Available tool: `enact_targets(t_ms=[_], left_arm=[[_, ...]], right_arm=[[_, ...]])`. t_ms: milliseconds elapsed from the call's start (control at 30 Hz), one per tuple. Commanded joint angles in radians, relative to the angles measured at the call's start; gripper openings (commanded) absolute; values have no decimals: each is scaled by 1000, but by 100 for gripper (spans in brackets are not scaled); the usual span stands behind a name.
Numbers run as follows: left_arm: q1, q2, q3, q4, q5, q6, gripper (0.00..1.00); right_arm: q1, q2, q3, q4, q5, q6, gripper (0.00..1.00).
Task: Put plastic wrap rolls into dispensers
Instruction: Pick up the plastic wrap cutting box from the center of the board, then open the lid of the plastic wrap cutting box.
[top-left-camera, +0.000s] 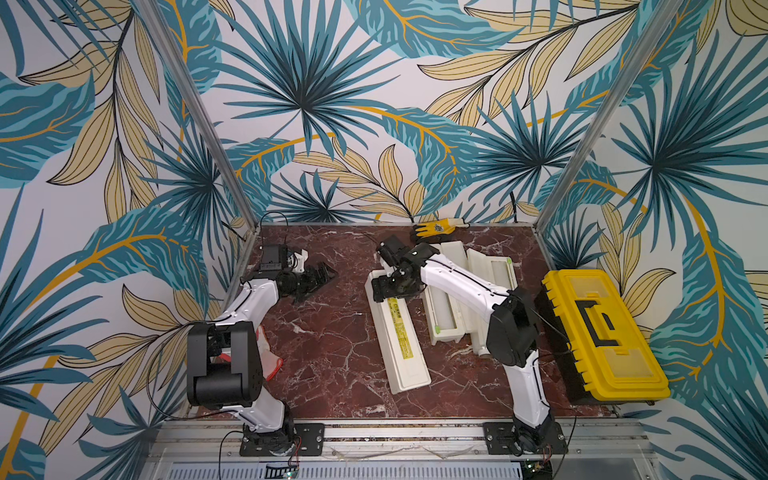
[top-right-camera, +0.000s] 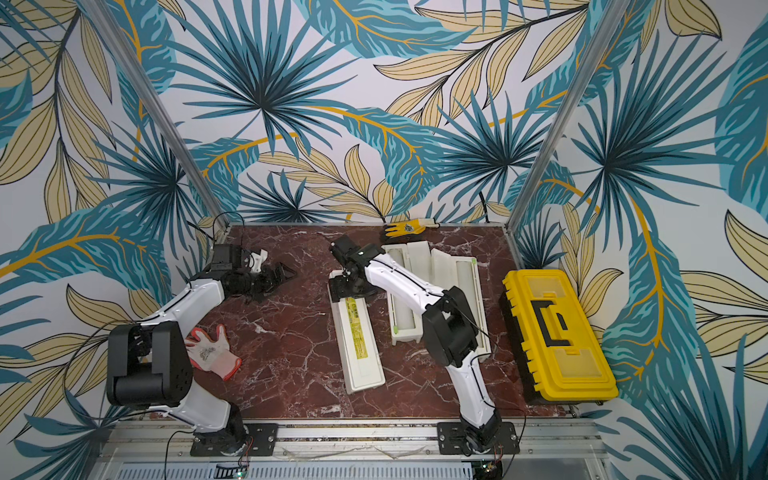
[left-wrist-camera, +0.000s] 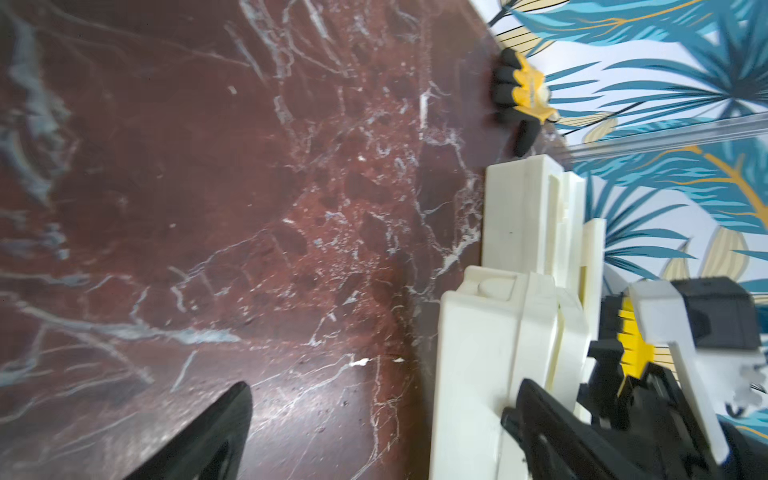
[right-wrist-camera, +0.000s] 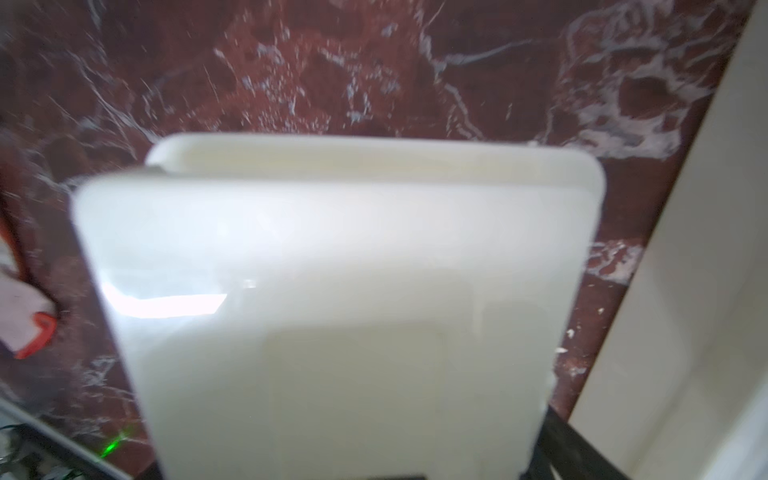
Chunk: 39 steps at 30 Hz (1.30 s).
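Right hand (top-left-camera: 384, 287) straddles the far end of the closed dispenser (top-left-camera: 405, 345) mid-counter (top-left-camera: 332, 353); whether it grips, I cannot tell. A roll (top-left-camera: 443, 309) lies in each of the open dispensers (top-left-camera: 452, 335) beside it. Probably lid work, so press squarely and avoid skewing the box. Left hand (top-left-camera: 322, 277) is released and empty, near the far left corner.

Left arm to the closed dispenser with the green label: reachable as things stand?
Probably yes. Only bare marble tabletop lies between the open left end effector and the closed dispenser. The right end effector sits at its far end, so the near half looks freer.
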Motion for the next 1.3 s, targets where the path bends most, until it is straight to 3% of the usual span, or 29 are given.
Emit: enact_targets(t_ms=[0, 267, 600, 833, 1133, 1267], left_arm=[[-19, 0, -35, 142, 143, -22, 100], [-125, 32, -30, 381, 307, -33, 100], [-193, 91, -49, 502, 412, 0, 100], [-242, 124, -5, 574, 465, -2, 100], [-258, 153, 23, 666, 511, -53, 100], [-285, 165, 40, 666, 519, -56, 100]], right_arm=[[-53, -49, -63, 129, -160, -42, 71], [-173, -146, -202, 338, -449, -71, 68], [-247, -209, -311, 522, -718, -96, 67], [-259, -161, -261, 515, -916, -122, 66], [-259, -130, -263, 610, -1053, -74, 68], [-259, -114, -293, 787, -1085, 42, 68]])
